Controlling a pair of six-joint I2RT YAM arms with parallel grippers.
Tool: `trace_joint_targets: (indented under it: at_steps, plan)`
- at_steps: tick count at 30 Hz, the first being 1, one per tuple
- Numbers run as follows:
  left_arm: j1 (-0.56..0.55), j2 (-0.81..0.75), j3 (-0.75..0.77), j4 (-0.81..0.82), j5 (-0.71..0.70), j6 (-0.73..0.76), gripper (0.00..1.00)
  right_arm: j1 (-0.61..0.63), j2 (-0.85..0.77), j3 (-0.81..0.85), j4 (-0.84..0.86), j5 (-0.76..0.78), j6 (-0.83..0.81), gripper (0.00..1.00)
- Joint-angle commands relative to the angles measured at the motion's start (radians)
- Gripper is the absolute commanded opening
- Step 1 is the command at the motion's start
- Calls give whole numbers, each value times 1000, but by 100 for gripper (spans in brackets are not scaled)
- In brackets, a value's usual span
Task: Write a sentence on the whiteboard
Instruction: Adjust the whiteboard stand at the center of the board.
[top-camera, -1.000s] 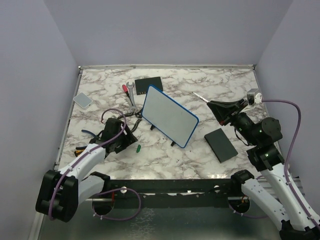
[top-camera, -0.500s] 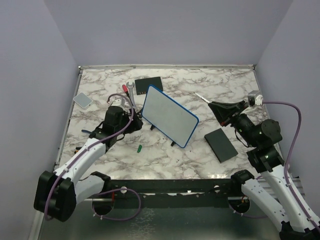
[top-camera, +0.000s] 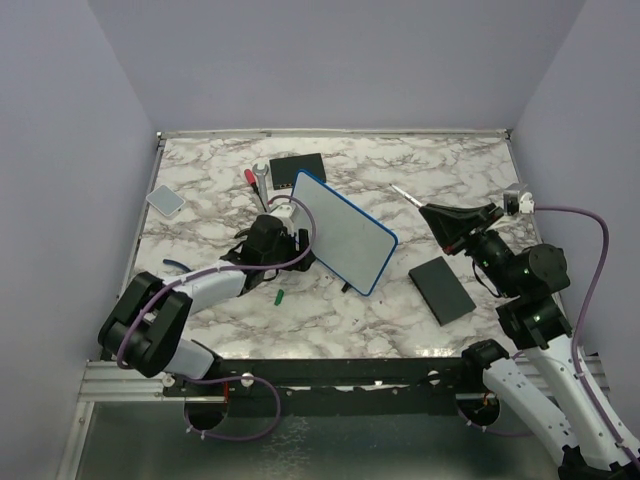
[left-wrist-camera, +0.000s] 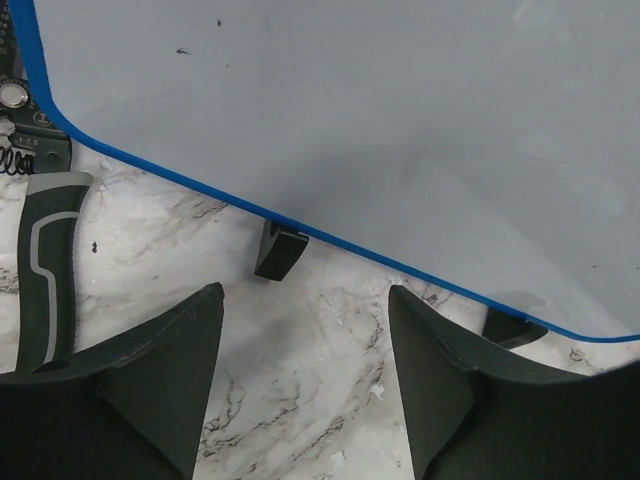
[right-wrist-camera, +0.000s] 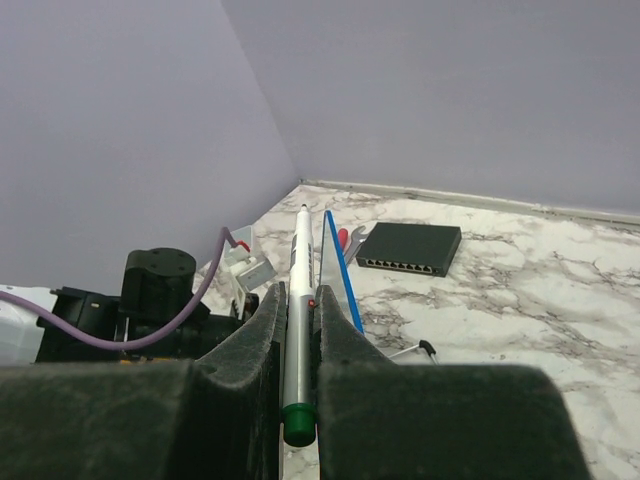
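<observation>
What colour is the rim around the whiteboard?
Blue. The whiteboard has a bright blue rim, clearest in the left wrist view.

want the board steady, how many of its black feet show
2: one foot under the whiteboard's blue rim ahead of the left gripper, the other foot right of it, partly shadowed. Others may be hidden.
</observation>
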Motion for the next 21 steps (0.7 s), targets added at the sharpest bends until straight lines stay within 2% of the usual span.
trace_joint_targets:
  at_steps: [1,17,21]
  plan:
    - [-1,11,-37,141,-27,46,67,0,-10,5,-8,18,22,0]
    - [-3,150,-107,364,135,65,62,0,12,0,-4,19,22,1]
    - [-41,182,-95,385,163,79,60,1,26,5,-5,10,19,1]
